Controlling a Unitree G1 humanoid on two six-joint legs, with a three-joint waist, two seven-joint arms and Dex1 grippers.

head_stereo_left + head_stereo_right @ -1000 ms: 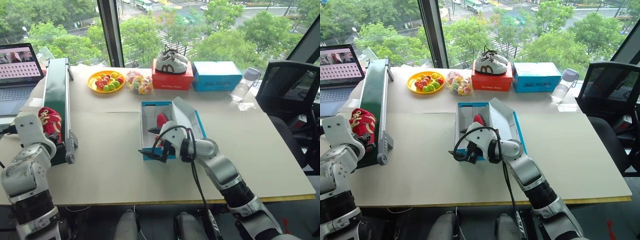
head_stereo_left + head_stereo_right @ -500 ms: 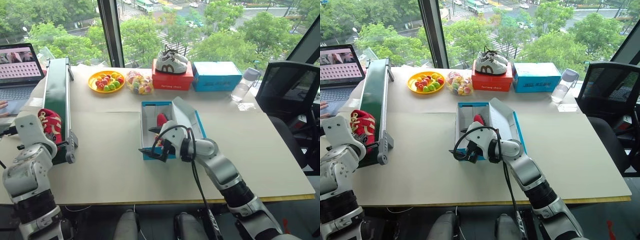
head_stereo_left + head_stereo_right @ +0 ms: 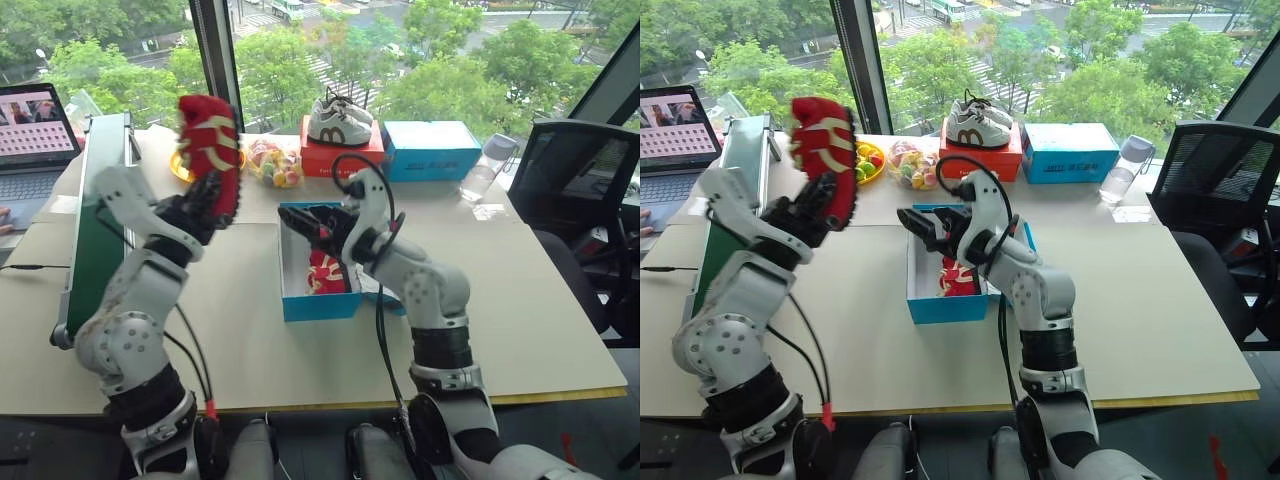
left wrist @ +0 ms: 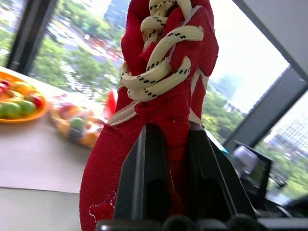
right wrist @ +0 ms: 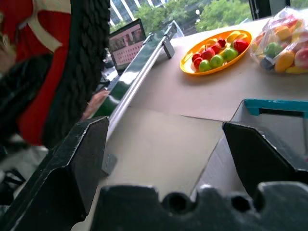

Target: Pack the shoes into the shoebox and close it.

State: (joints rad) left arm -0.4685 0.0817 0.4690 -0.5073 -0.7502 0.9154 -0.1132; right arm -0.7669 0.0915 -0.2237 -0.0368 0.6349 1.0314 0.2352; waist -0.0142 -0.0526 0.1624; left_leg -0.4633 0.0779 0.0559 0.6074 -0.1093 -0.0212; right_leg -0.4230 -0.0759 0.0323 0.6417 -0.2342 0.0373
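From the left eye view, we hold one red shoe (image 3: 210, 150) in the left gripper (image 3: 205, 205), raised well above the table (image 3: 520, 300), toe up and sole facing the right gripper. The blue shoebox (image 3: 318, 305) sits below and to the right of that gripper, with the other shoe (image 3: 325, 272) already lying inside. The right gripper (image 3: 315, 225) hovers just above the box's far end, jaws spread wide and empty. We judge the main risk to be a collision: the right arm crowds the space over the box, so lowering the shoe could knock the right forearm or shove the box. The lid is hidden behind the right arm, so we cannot tell how it stands.

In the right eye view, the left forearm slants up and inward and the right arm bends sharply at the elbow, its gripper pointing toward the left one.

In the left wrist view, the fingers (image 4: 144, 178) are clamped tight on the shoe's heel end, with the laces (image 4: 161, 57) above them. The grip is narrow; we think a quick swing could let the shoe twist or slip.

In the right wrist view, the open fingers (image 5: 82, 154) frame bare table and the box's left side, with the held shoe beside them, close enough to brush.
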